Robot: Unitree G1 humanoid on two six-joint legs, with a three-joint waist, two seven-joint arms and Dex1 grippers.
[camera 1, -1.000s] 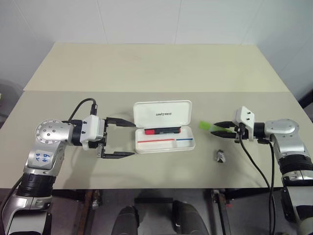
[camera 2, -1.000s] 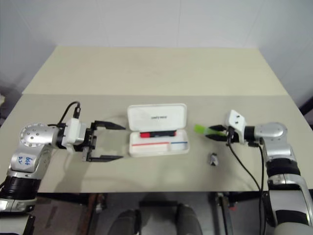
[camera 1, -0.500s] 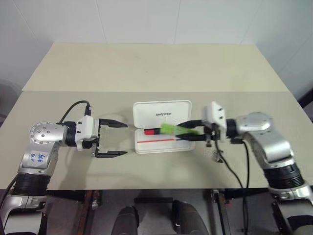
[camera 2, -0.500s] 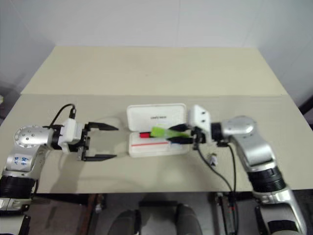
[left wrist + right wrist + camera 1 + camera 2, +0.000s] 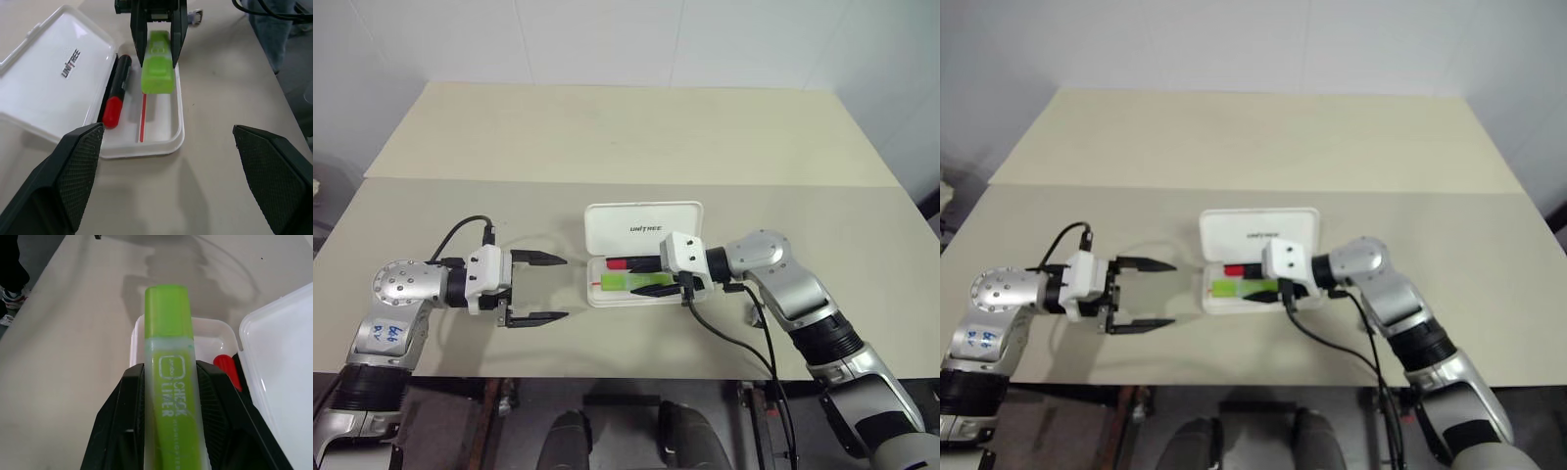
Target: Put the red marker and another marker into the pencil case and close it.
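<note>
Currently the pencil case (image 5: 643, 255) lies open near the middle of the bench (image 5: 626, 137), its lid (image 5: 643, 227) folded back flat on the far side with the "UNITREE" lettering facing up. The tray portion faces the robot.

The red marker (image 5: 116, 91) lies inside the tray along the hinge side, parallel to the long edge, with its red end toward the robot's left. A thin red stripe (image 5: 143, 117) is visible on the tray floor beside it.

The right pincer (image 5: 656, 277) reaches in from the right and is pinching the lime-green marker (image 5: 628, 282). One black finger (image 5: 128, 431) presses on each side of the marker barrel. The marker is held lengthwise over the tray, on the near side of the red marker and roughly parallel to it. Whether the green marker touches the tray floor cannot be told.

The left pincer (image 5: 536, 289) hovers above the bench just left of the case, its fingers spread wide and holding nothing. It points toward the case's short left edge and stays apart from it.

A black cable (image 5: 729, 338) hangs from the right wrist and runs across the bench toward the near edge. The right arm and its white wrist housing (image 5: 677, 253) cover the right end of the tray.
</note>
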